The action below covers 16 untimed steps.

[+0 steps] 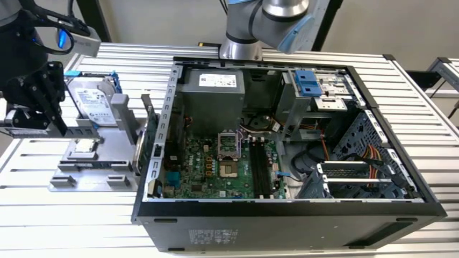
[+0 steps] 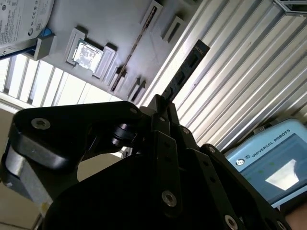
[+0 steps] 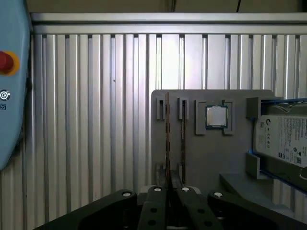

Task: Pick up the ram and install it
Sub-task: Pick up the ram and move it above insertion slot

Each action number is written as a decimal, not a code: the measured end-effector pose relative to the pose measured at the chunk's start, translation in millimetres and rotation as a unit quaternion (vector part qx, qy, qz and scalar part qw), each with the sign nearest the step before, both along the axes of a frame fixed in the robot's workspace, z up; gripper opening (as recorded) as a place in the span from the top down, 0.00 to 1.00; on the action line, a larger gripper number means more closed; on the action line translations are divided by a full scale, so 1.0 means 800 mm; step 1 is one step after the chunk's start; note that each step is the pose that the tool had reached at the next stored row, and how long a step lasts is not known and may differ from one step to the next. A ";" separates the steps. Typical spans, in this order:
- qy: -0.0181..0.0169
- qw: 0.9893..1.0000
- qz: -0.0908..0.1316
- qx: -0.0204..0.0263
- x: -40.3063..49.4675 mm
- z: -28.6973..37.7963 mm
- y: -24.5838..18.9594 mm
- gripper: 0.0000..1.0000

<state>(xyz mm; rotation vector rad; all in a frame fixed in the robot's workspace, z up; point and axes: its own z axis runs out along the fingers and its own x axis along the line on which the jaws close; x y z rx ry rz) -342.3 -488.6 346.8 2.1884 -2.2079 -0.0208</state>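
Gripping the ram (image 2: 184, 72) between closed-in fingers, the gripper (image 3: 170, 188) hangs over the grey parts tray (image 3: 201, 158), at nine o'clock from the open computer case (image 1: 287, 220) in the exterior view, with a second memory stick (image 3: 183, 139) slotted just beside.

Long, narrow, dark ram (image 2: 183, 72), the middle pinched in the claw (image 2: 160, 106), both ends jutting straight out
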 end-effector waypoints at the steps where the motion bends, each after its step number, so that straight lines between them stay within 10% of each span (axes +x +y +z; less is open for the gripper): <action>1: 0.000 1.000 0.000 0.000 0.000 0.0019 0.0000 1.00; 16: 0.000 1.000 0.000 0.000 0.000 0.0278 0.0000 1.00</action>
